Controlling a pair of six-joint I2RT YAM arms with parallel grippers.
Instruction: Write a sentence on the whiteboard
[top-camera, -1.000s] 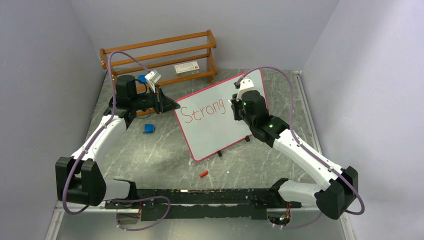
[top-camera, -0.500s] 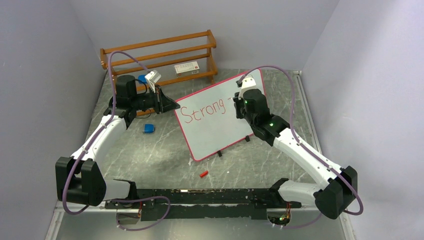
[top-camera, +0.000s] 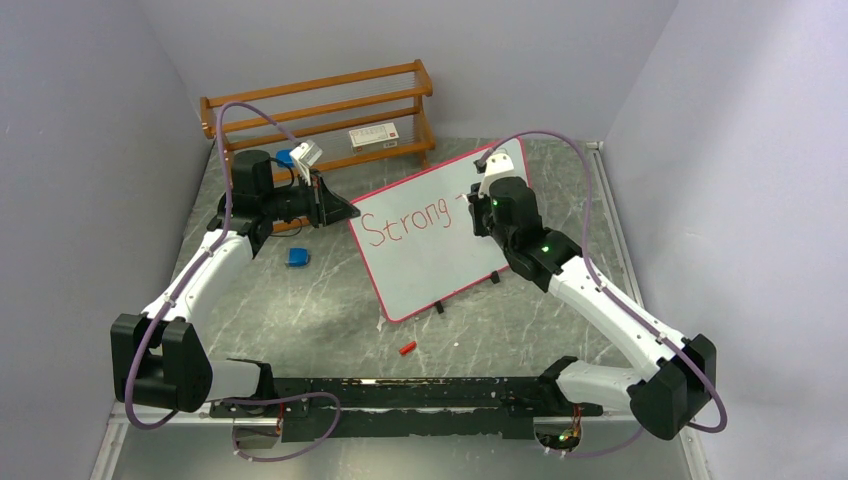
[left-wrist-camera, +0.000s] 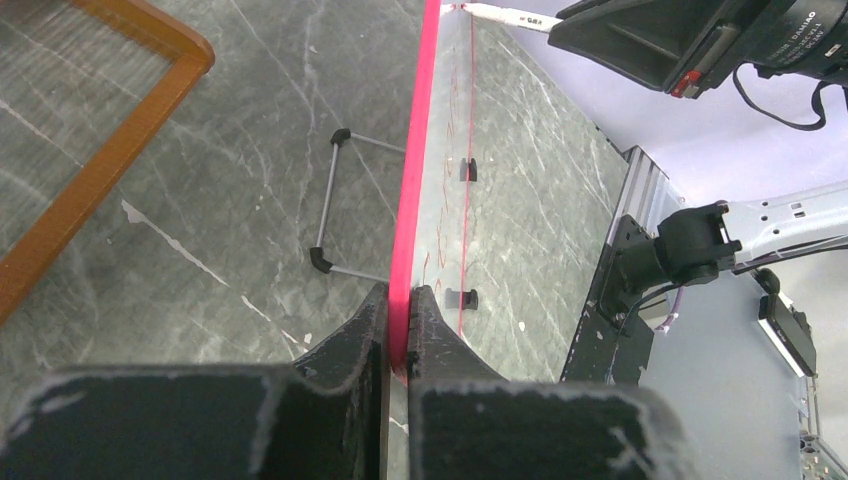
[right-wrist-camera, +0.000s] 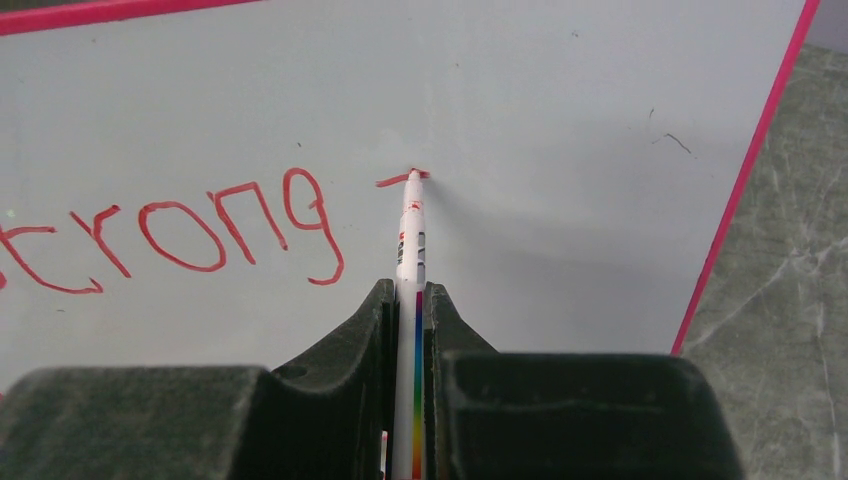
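Marble tabletop (top-camera: 300, 300): whiteboard (top-camera: 430, 265) lengthwise from near-left to far-right.

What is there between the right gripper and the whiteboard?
A white marker: the right gripper holds it, and its tip touches the whiteboard at a short red stroke after "Strong". The right wrist view shows this.

1. The whiteboard (top-camera: 425, 265) stands in the middle of the tabletop (top-camera: 300, 310), with the wooden rack (top-camera: 320, 110) behind it.
2. The left hand (left-wrist-camera: 400, 320) pinches its left edge.
3. The right hand (right-wrist-camera: 410, 300) is in front of its right part. The tip of the marker (right-wrist-camera: 411, 240) in it touches the whiteboard just right of the sentence (top-camera: 405, 222).
4. A small block (top-camera: 297, 257) lies left of the whiteboard, and a small cap (top-camera: 407, 348) lies in front of it.
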